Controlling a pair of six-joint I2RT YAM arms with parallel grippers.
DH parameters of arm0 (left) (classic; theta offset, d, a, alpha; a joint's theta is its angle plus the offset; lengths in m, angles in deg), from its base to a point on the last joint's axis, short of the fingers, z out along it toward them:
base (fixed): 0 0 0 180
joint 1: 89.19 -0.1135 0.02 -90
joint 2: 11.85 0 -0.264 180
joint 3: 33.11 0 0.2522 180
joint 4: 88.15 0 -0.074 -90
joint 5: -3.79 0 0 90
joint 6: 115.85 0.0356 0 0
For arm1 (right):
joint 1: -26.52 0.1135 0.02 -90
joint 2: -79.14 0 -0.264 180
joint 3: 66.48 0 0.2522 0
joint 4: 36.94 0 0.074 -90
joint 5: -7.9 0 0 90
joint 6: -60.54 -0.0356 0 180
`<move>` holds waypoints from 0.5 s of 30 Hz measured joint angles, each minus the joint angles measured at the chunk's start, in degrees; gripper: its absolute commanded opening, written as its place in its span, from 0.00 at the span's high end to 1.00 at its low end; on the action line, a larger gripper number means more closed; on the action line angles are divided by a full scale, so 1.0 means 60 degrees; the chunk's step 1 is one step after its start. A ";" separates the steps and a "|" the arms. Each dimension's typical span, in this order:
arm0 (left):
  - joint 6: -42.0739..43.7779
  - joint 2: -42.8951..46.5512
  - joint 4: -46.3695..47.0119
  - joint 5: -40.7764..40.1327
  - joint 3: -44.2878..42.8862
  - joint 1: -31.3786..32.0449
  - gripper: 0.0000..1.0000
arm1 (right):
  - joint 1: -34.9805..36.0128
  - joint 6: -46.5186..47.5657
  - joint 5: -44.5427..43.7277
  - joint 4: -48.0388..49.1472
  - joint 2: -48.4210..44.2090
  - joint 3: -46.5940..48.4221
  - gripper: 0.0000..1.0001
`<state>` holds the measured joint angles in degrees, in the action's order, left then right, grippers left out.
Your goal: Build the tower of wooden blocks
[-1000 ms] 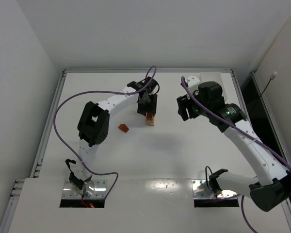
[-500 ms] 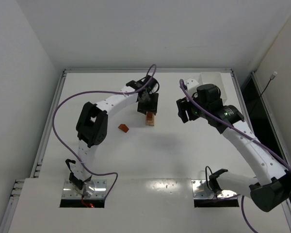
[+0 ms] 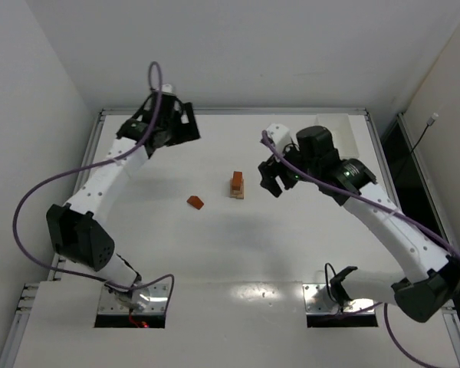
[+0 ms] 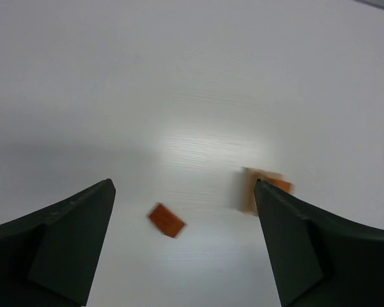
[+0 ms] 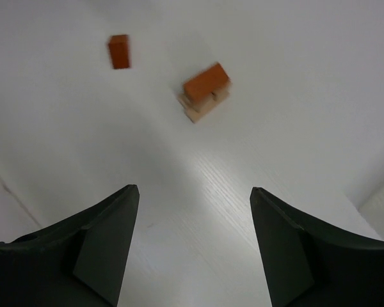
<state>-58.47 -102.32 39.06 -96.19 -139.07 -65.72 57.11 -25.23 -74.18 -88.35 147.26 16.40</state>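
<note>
The left gripper (image 4: 182, 185) is still opening and the right gripper (image 5: 192, 190) is partly open, with nothing gripped. The tower (image 3: 236, 185) is standing on the table (image 3: 307, 253), with a loose block (image 3: 195, 202) lying near it on the left. The block is being judged light, stiff, smooth wood, best pinched across its flat sides.

Bright, even, diffuse light from overhead washes the white table (image 3: 291, 245) with only faint soft shadows, a pale glare patch sits mid-frame in the left wrist view, where the tower (image 4: 264, 188) and loose block (image 4: 166, 220) look smeared and unsharp.
</note>
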 measured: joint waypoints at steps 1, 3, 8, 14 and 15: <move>0.0044 0.0087 0.0004 0.0004 0.0208 -0.0641 0.03 | 0.0262 0.0175 0.0313 -0.0011 0.0310 0.0364 0.32; 0.0131 0.0109 -0.0011 0.0124 0.0663 -0.1934 0.00 | 0.0769 0.0481 0.0823 0.0011 0.0958 0.1111 0.32; 0.0707 0.0047 -0.0754 0.0535 0.1337 -0.4692 0.00 | 0.2055 0.1075 0.1621 -0.0331 0.3238 0.3166 0.35; 0.1698 0.0047 -0.1304 0.0922 0.1337 -0.6415 0.00 | 0.2565 0.0645 0.1745 -0.0583 0.6426 0.4830 0.42; 0.1792 0.0047 -0.1395 0.0943 0.1337 -0.6601 0.00 | 0.2590 0.0484 0.1676 -0.0586 0.6838 0.4954 0.42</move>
<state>-47.72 -102.04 30.69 -90.52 -131.05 -105.33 72.65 -22.32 -64.13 -91.87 188.28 46.12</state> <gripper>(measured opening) 0.996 0.585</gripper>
